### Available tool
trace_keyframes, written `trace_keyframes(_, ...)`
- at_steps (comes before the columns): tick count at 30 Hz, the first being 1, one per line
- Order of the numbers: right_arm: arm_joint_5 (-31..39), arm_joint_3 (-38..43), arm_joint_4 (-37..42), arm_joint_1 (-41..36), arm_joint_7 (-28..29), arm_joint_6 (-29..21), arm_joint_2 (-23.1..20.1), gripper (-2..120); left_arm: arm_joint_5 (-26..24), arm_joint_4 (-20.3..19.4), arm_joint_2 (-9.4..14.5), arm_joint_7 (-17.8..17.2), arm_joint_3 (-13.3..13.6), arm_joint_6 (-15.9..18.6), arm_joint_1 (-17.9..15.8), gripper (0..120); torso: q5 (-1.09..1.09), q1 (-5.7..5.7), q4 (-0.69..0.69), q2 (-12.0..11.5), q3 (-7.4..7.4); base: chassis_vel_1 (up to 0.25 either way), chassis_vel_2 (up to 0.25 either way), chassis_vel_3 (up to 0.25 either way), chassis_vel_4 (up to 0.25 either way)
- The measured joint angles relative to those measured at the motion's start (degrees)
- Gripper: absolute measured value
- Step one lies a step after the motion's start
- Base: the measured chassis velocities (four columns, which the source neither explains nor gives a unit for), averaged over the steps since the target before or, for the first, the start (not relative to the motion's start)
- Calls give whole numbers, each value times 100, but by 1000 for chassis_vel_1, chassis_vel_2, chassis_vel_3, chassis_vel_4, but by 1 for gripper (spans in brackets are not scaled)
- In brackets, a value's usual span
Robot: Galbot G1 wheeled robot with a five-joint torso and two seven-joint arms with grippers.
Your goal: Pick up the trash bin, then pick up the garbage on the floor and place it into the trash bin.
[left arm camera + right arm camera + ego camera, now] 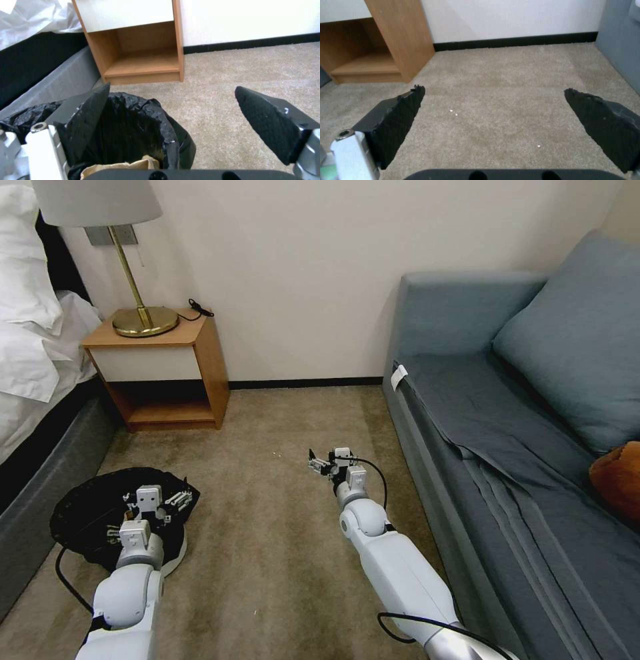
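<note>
While the left gripper [148, 505] hung released over the small round trash bin lined with crinkly black plastic [83, 513], one finger [88, 117] reached inside its rim, above a crumpled tan-brown scrap [128, 165]. The right gripper [321, 463], also released, hovered above bare beige carpet [506, 110].

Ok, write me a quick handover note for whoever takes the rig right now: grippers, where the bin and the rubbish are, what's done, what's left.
Left gripper: open, over the trash bin, one finger inside the black liner's rim, the other over the carpet. Not gripped yet.
Right gripper: open, empty, held low over bare carpet between the bin and the sofa.
Bin: on the floor beside the bed, in front of the nightstand.
Garbage: a tan crumpled scrap lies inside the bin.
Left to do: close on the rim and lift the bin; find any litter on the floor.
</note>
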Motion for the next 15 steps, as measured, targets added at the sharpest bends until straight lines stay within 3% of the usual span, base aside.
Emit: trace_keyframes(15,0,-10,0,1,-4,6,4,100,-6,-2,2,-9,-6,6,2,100,-1,0,0,0,0,0,0,0,0)
